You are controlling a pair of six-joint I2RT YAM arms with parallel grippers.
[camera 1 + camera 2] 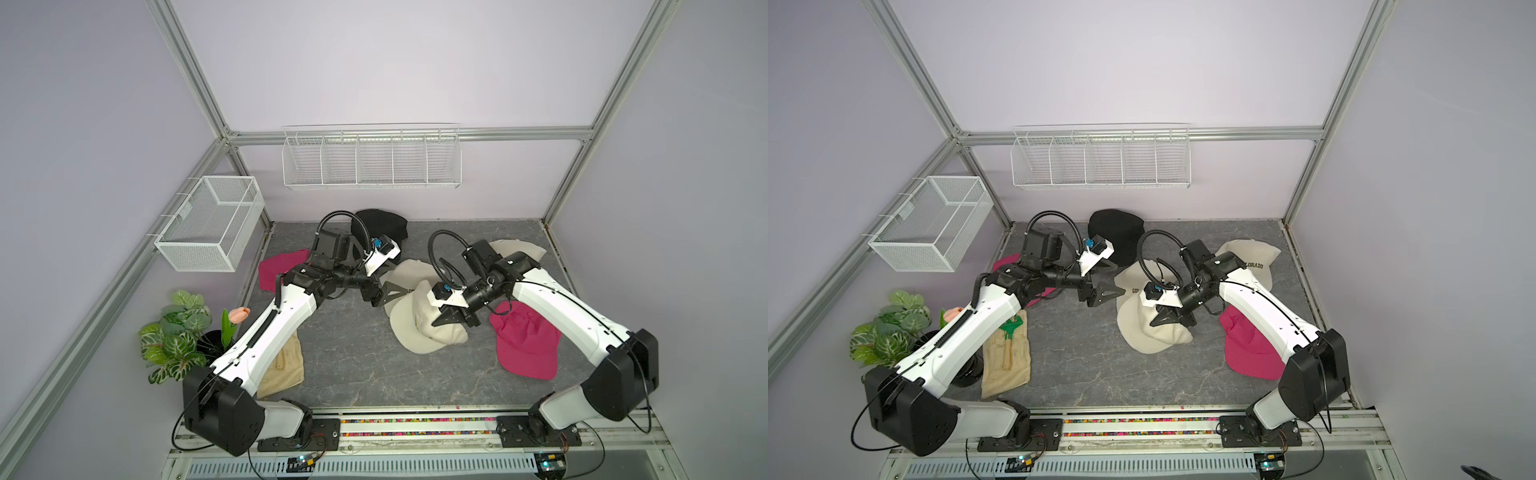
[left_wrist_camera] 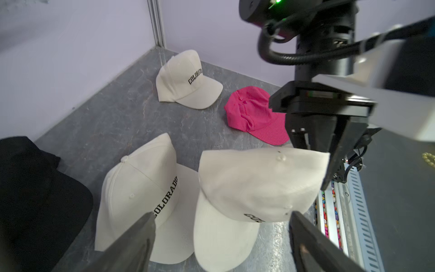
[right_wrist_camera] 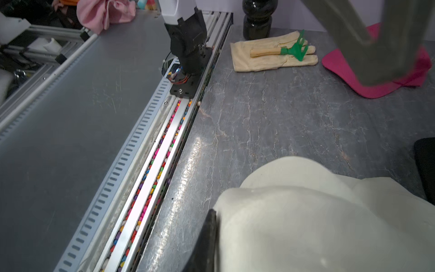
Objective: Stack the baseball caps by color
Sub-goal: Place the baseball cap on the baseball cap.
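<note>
Grip check: right gripper (image 1: pixel 446 320) is clamped on the back of the crown of a cream COLORADO cap (image 1: pixel 415 332), near the middle of the table (image 1: pixel 353 361). That cap's brim points toward the robot, and its crown end overlaps the second cream cap (image 1: pixel 405 272).

Left gripper (image 1: pixel 395 291) has jaws spread wide and holds nothing, just beside that second cap.

Third cream cap (image 1: pixel 523 249) sits apart toward the far right corner. One black cap lies at the back wall. One magenta cap (image 1: pixel 525 345) lies under the right arm, a second magenta cap (image 1: pixel 278 268) on the left side.

Reads as mid-stack of the cream pile. Suggest:
- Keep the pinched cap raised so its brim clears.
- Line brim over brim, seat crown over crown, then let go.

Fabric looks floppy, so a crown pinch will probably let the brim droop and drag the lower cap. Left could pin that lower brim. Grippers are close together, so mind the clearance.
</note>
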